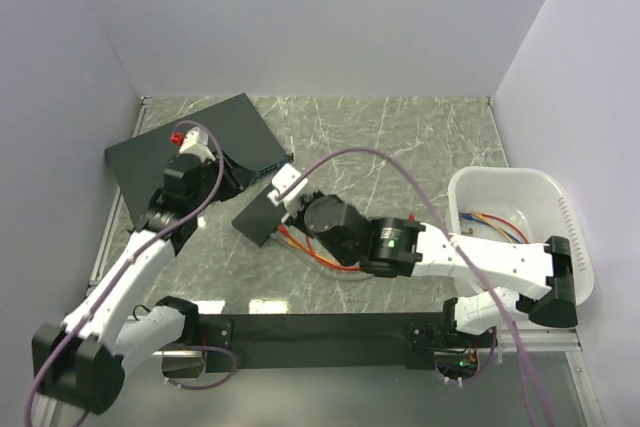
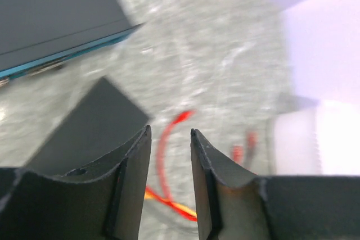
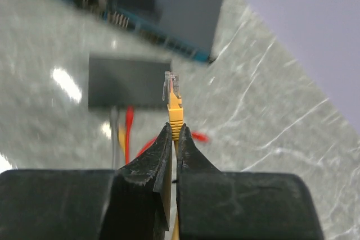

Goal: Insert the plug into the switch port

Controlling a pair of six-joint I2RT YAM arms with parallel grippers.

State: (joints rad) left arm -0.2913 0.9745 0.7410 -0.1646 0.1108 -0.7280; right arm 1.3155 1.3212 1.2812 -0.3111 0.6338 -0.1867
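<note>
- Right gripper: jaws clamped on the yellow plug, clear tip forward, just beside the switch.
- Switch lies flat in the table's far-left part.
- Left gripper: jaws apart, near the switch's right end.

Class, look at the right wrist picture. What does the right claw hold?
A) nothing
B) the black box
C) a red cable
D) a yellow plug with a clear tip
D: the right claw is shut on the yellow plug, whose clear tip sticks out past it.
</note>
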